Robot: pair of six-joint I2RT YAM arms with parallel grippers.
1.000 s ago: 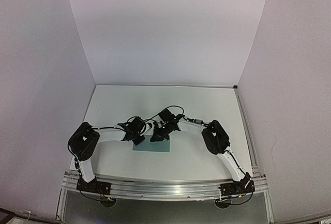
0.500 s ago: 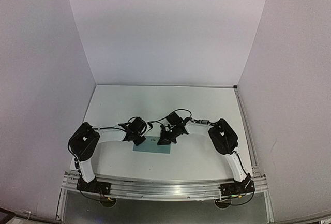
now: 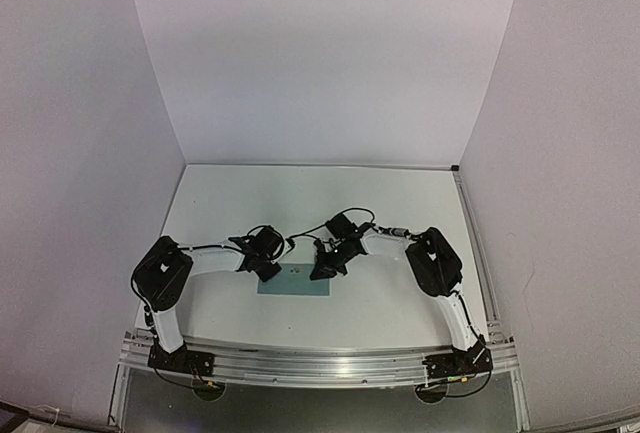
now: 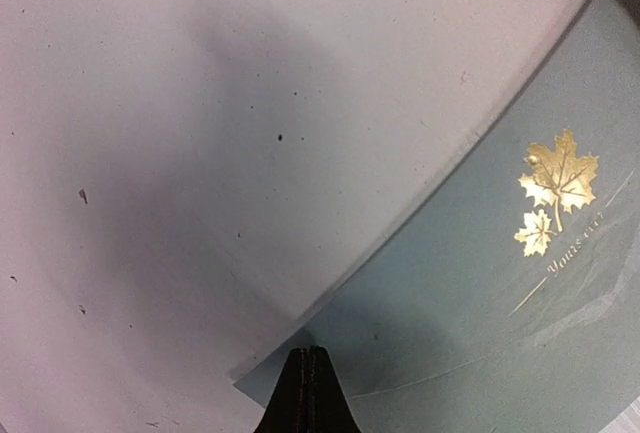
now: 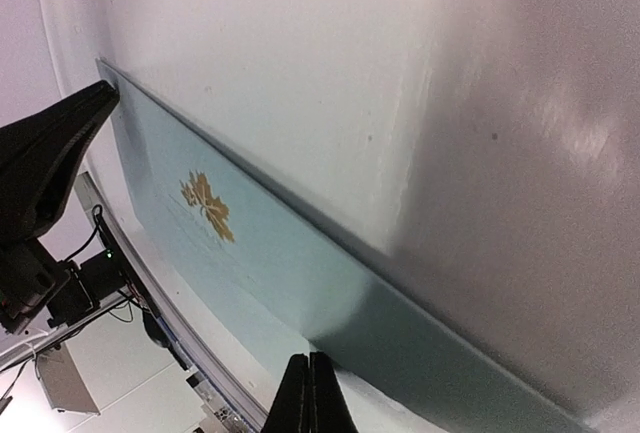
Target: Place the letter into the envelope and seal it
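The pale teal envelope (image 3: 293, 282) lies flat on the white table near the front edge, with no flap standing up. It bears gold maple leaves (image 4: 558, 175). The letter is not in view. My left gripper (image 3: 268, 270) is shut, its tip (image 4: 307, 353) down at the envelope's (image 4: 500, 283) left far corner. My right gripper (image 3: 322, 271) is shut too, its tip (image 5: 311, 358) at the envelope's (image 5: 260, 243) right end. Neither holds anything between its fingers. The left arm's fingers (image 5: 60, 148) show at the envelope's far end in the right wrist view.
White walls enclose the table (image 3: 380, 203) on three sides. An aluminium rail (image 3: 320, 363) with the arm bases runs along the near edge, just below the envelope. Cables loop over both wrists.
My right gripper has slid to the right along the envelope's far edge, still shut. The left gripper and the envelope have stayed where they were.
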